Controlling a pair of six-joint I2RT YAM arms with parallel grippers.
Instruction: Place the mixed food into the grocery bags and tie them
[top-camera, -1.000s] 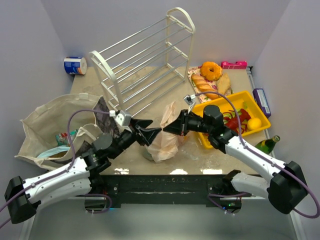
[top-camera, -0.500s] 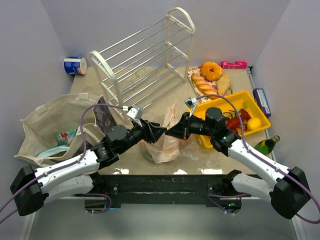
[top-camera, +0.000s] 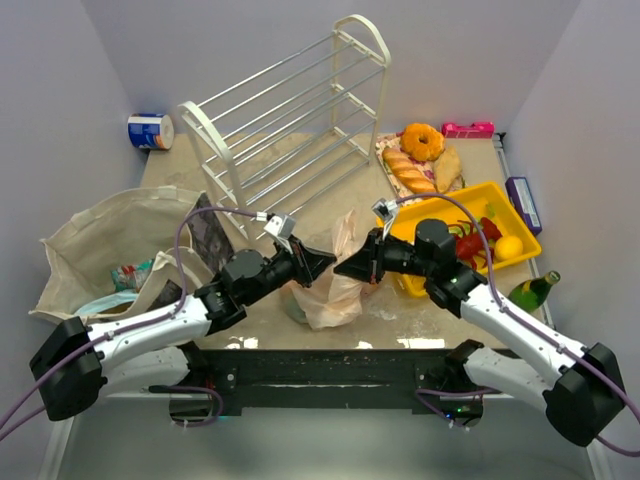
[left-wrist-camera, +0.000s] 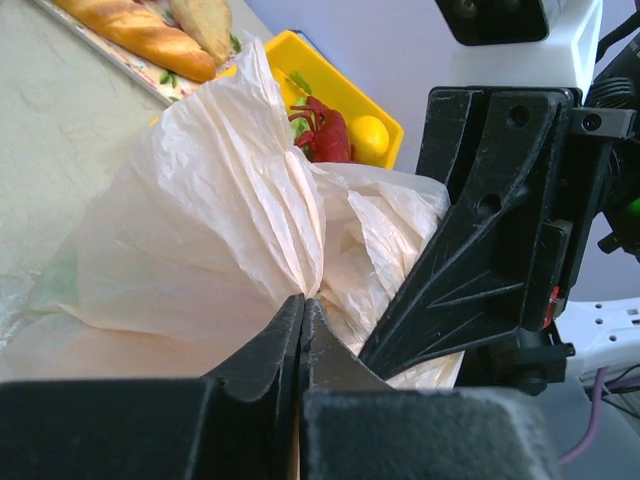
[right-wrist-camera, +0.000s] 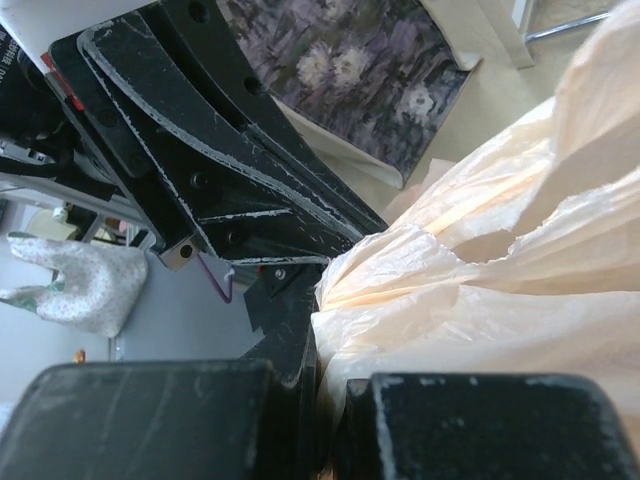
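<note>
Top view only shows me both arms nose to nose over the pink bag on the tabletop, cloth tote at far left. Wrist cams tell more: left jaws shut tight on a pleat of its plastic, right jaws pinching another bunch.

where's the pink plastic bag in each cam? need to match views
Top external: pink plastic bag at centre, towards the near table edge.
Left wrist: fills the centre and left.
Right wrist: fills the right half.
Shared landmark: yellow tray, right of the bag from above, behind it in left wrist; not in right wrist.
</note>
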